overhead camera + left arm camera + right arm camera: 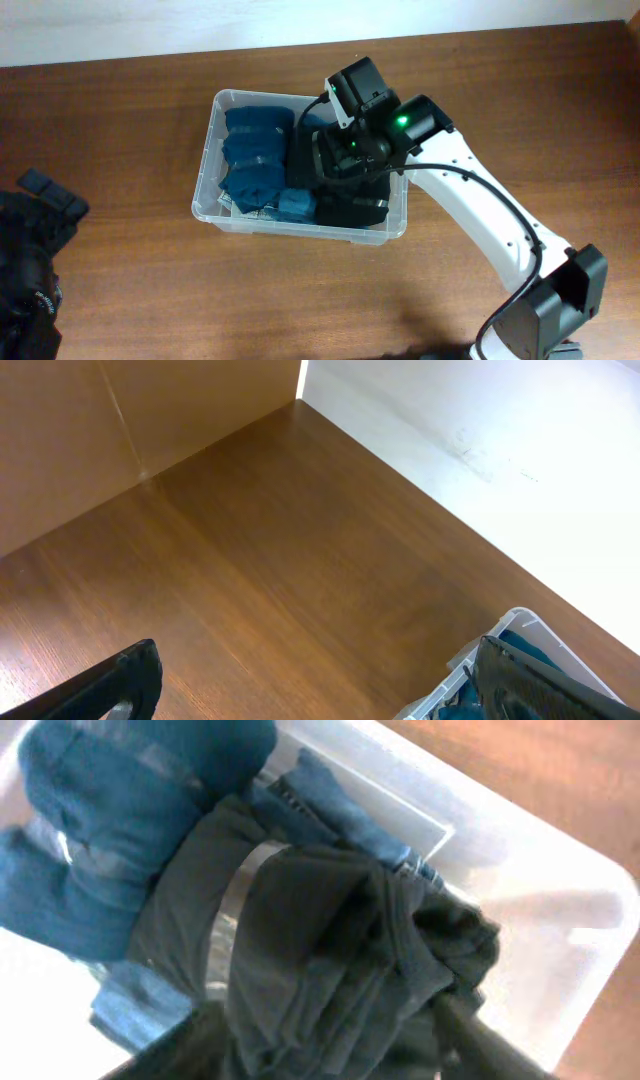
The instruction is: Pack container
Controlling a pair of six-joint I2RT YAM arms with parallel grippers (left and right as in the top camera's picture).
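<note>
The clear plastic container (205, 190) stands mid-table. Rolled dark blue garments (255, 150) fill its left half, with a lighter blue piece (296, 205) at the front. My right gripper (345, 160) is down inside the right half. In the right wrist view its fingers (330, 1040) are still closing on a dark grey folded garment (330, 950), next to the blue rolls (120, 820) and the container wall (540, 910). My left gripper (315, 680) is open and empty over bare table, with a container corner (520, 625) to its right.
The left arm (40, 210) sits at the table's left front edge. The right arm's white link (490, 230) reaches in from the front right. A pale wall (480, 430) borders the wooden table's far edge.
</note>
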